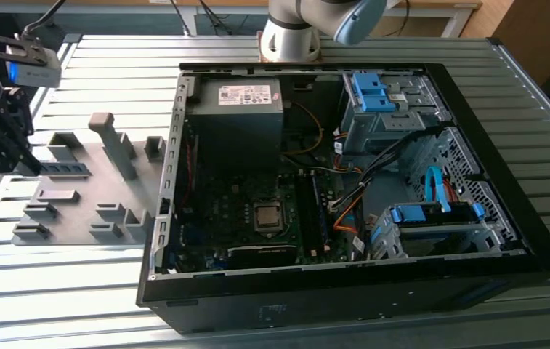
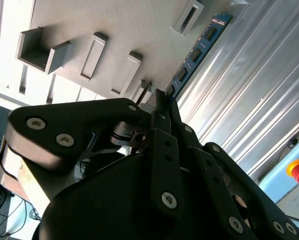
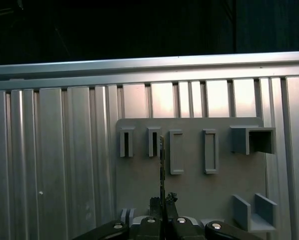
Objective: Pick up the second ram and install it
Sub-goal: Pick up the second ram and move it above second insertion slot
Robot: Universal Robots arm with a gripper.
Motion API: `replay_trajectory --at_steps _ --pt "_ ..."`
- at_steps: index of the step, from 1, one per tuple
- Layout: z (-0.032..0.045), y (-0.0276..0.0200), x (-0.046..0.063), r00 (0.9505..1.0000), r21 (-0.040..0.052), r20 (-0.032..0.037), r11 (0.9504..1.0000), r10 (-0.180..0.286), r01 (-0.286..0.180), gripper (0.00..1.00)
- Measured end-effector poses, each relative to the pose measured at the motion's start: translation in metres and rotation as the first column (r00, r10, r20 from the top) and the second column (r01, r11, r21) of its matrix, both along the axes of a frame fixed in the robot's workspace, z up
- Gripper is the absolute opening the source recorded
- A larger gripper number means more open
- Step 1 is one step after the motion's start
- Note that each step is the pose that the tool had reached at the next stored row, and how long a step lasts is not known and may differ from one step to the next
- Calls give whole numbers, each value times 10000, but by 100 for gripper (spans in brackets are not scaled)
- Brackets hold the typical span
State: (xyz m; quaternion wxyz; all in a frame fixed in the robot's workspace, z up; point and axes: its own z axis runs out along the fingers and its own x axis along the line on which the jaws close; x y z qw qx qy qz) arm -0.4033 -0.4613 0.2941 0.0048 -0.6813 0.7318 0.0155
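Note:
My gripper [image 1: 30, 164] is at the exterior view's far left, over the left edge of the grey holder plate [image 1: 81, 211]. It is shut on one end of the second ram [image 1: 66, 169], a thin blue stick with black chips that juts out level from the fingers towards the computer case. In the second wrist view the ram [image 2: 195, 54] runs straight out from the closed fingertips [image 2: 162, 102] above the plate's slotted blocks. The first wrist view has the ram [image 3: 162, 162] edge-on, clamped in the gripper [image 3: 162, 201], between two rows of holder slots.
An open black computer case [image 1: 352, 291] lies on the slatted metal table [image 1: 62, 291], at the exterior view's right of the plate. Inside are the motherboard with its processor socket [image 1: 268, 216], a power supply [image 1: 240, 98], cables and blue drive bays [image 1: 434, 214]. Tall grey holder posts [image 1: 112, 142] rise from the plate.

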Motion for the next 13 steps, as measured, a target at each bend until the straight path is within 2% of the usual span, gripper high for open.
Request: replay_trajectory --at_steps 13 --pt "96 0 0 10000 0 1 10000 0 0 14"
